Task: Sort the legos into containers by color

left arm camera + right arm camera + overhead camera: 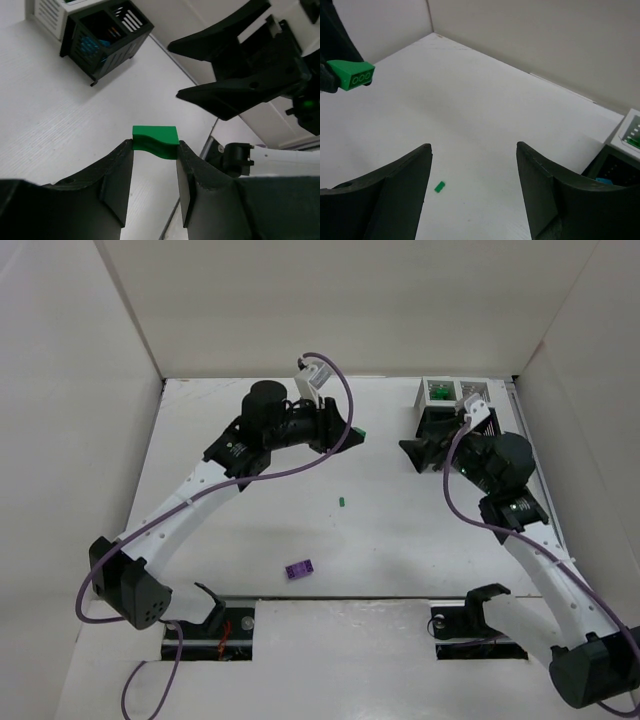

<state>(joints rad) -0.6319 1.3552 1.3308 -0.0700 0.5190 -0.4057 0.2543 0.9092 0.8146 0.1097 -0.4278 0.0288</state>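
Observation:
My left gripper (352, 434) is shut on a green lego (155, 140), held above the table left of the containers; the brick also shows in the top view (357, 432) and in the right wrist view (352, 75). The containers (452, 398) stand at the back right, with a black bin (102, 37) holding teal-blue bricks and a white bin (47, 12). My right gripper (408, 452) is open and empty, just left of the containers. A tiny green lego (342, 502) and a purple lego (298, 568) lie on the table; the tiny green one also shows in the right wrist view (439, 187).
White walls enclose the table on the left, back and right. The right arm's open fingers (235, 65) hang close to the right of the left gripper. The arm bases sit at the near edge.

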